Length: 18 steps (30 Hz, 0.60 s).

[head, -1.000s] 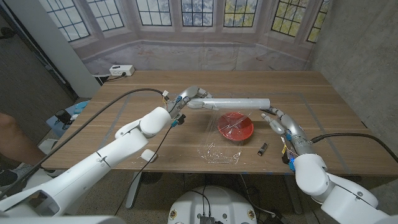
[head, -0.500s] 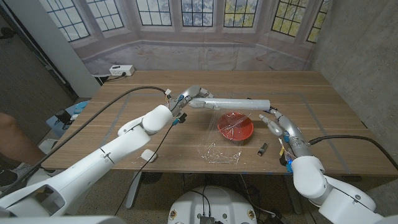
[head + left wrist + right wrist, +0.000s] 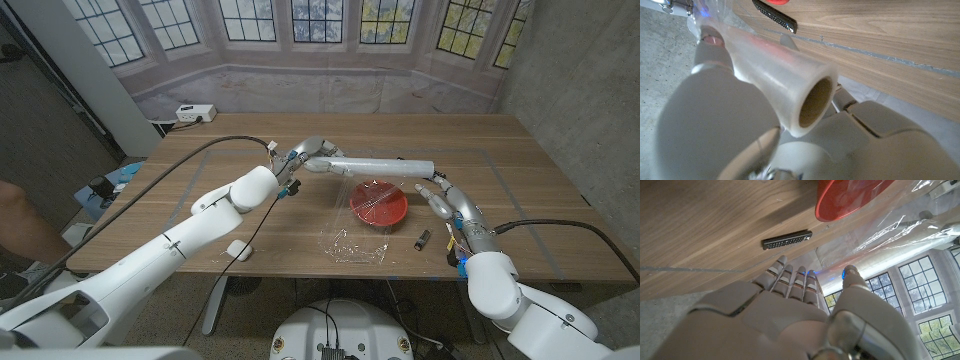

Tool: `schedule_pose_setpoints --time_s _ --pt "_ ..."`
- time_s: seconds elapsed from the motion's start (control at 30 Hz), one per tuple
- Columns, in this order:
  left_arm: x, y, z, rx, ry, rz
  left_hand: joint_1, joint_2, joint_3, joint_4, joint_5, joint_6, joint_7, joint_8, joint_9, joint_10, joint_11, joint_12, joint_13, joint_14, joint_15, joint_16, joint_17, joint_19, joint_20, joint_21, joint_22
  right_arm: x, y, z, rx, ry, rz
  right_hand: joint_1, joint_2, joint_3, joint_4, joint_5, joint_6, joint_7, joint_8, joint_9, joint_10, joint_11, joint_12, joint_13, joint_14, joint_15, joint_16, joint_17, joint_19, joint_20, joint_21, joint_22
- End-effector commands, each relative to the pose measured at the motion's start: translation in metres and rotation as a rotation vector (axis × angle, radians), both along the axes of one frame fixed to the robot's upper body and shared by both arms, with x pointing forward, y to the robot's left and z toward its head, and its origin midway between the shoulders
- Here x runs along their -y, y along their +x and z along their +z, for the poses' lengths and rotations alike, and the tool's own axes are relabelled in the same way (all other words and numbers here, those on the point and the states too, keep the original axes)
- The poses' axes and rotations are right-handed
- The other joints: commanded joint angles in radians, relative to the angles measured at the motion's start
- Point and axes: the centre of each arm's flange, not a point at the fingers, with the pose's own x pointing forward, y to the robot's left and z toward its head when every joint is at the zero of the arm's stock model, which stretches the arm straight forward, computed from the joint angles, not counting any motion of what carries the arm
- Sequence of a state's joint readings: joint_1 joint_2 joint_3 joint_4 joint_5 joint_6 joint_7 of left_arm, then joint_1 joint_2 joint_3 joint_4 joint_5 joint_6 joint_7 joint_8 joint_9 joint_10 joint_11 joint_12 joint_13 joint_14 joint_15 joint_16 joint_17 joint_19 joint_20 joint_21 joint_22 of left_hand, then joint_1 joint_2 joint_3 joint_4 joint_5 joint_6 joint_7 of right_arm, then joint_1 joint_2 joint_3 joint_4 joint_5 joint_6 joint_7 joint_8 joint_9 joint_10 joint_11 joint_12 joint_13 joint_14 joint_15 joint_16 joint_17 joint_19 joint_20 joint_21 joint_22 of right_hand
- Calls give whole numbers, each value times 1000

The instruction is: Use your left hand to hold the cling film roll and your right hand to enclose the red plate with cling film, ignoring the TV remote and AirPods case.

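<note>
I see the round red plate [image 3: 379, 202] near the middle of the wooden table [image 3: 520, 160] under clear film, my left hand [image 3: 310, 155] gripping the long cling film roll [image 3: 380, 167] behind it, my right hand [image 3: 441, 198] beside it, fingers straight, holding nothing.

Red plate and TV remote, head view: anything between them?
Nothing solid. In the head view a short stretch of wooden table separates the red plate from the TV remote; loose cling film lies on the plate's near-left side, not in that gap.
</note>
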<state>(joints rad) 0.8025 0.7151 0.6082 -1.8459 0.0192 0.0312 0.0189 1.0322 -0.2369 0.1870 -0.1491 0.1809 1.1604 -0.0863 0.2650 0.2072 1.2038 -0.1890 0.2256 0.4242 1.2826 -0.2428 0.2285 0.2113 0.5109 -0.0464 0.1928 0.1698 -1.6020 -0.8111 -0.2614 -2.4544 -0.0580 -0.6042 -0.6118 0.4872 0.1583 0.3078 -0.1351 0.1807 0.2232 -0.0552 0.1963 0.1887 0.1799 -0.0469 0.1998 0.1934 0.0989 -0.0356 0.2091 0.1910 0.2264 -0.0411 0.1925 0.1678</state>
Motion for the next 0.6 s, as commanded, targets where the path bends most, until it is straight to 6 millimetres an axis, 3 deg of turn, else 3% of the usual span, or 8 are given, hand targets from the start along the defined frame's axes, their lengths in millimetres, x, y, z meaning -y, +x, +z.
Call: schedule_pose_setpoints --time_s 0.03,0.27,0.6 --pt "1 1 6 18 18 -5 322 326 0 -2 5 5 0 4 5 7 0 -3 4 3 2 2 3 5 -2 -1 2 -1 2 -1 8 9 0 10 2 7 -2 4 6 4 0 2 6 5 -2 3 5 -61 0 1 7 -14 0 2" --pt "9 -4 10 24 16 -41 322 326 -1 -2 5 5 -1 4 5 8 0 -3 4 3 2 2 3 5 -2 -1 2 2 6 -2 9 16 -4 11 2 7 -2 4 7 5 1 2 5 5 -2 3 5 -61 -1 1 7 -15 0 2" --pt "20 -32 16 41 0 -130 322 327 0 -1 6 4 0 4 5 8 -1 -4 5 2 2 1 3 4 -2 -1 2 10 13 -5 5 27 -26 12 2 8 -2 4 7 5 0 2 4 6 -3 3 4 -61 -1 1 8 -16 0 2"
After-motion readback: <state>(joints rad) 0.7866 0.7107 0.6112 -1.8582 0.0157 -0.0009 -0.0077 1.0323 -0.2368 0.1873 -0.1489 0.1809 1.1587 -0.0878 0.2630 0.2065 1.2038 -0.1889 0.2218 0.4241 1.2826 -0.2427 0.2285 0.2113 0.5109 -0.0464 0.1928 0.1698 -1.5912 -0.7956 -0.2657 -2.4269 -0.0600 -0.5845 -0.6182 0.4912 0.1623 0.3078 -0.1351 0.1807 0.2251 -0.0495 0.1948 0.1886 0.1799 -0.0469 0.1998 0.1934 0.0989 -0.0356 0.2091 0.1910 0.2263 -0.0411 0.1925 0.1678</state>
